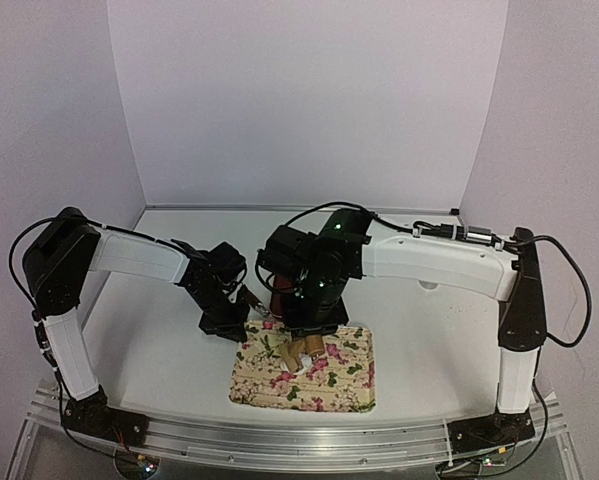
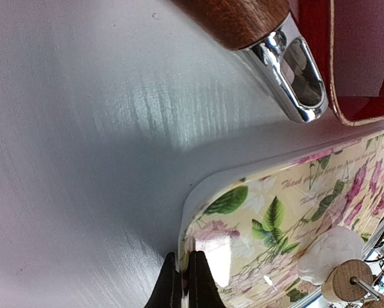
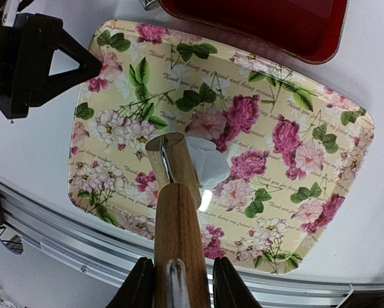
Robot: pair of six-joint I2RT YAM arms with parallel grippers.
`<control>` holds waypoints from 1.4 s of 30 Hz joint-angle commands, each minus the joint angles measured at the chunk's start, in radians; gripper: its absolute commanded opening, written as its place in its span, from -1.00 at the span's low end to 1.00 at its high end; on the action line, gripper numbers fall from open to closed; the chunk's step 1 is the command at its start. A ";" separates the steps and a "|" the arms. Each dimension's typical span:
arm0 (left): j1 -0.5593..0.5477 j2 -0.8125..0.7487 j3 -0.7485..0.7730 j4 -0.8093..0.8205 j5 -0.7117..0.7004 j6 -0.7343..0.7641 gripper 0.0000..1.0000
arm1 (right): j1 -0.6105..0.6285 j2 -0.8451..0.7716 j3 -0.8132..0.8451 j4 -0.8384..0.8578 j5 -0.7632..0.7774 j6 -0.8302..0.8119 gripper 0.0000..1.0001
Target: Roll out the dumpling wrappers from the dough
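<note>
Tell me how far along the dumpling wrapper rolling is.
Early. Done: the dough sits on the floral tray and the right fingers grip the rolling pin. In hand: its roller end lies over the dough, the shut left fingers at the tray's corner. Left: flattening; no thin wrapper shows.

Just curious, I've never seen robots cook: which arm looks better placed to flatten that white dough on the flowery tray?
Right. The right pincer grips the rolling pin, whose roller is right at the dough on the floral tray. The left pincer is shut on the tray's rim at the corner.
</note>
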State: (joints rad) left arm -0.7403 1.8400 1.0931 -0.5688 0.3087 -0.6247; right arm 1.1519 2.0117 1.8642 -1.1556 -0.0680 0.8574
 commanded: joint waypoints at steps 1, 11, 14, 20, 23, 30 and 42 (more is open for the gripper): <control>0.021 -0.027 0.031 -0.011 -0.042 0.018 -1.00 | -0.009 0.083 -0.078 -0.502 0.114 -0.009 -1.00; 0.024 -0.028 0.031 -0.011 -0.034 0.021 -1.00 | -0.016 0.113 -0.132 -0.469 0.100 -0.018 -1.00; 0.026 -0.029 0.030 -0.013 -0.035 0.023 -1.00 | -0.018 0.128 -0.142 -0.464 0.101 -0.020 -1.00; 0.029 -0.031 0.029 -0.016 -0.036 0.026 -1.00 | -0.027 0.146 -0.176 -0.447 0.095 -0.025 -1.00; 0.032 -0.032 0.029 -0.019 -0.036 0.029 -1.00 | -0.033 0.150 -0.191 -0.438 0.091 -0.026 -1.00; 0.036 -0.031 0.030 -0.016 -0.035 0.031 -1.00 | -0.044 0.153 -0.181 -0.426 0.092 -0.027 -1.00; 0.036 -0.009 0.075 0.006 -0.021 0.058 -1.00 | -0.035 0.191 0.157 -0.330 -0.044 -0.138 -1.00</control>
State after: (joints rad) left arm -0.7214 1.8400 1.0938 -0.5578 0.3106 -0.6141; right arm 1.1321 2.1287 1.9406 -1.1371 -0.1617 0.7974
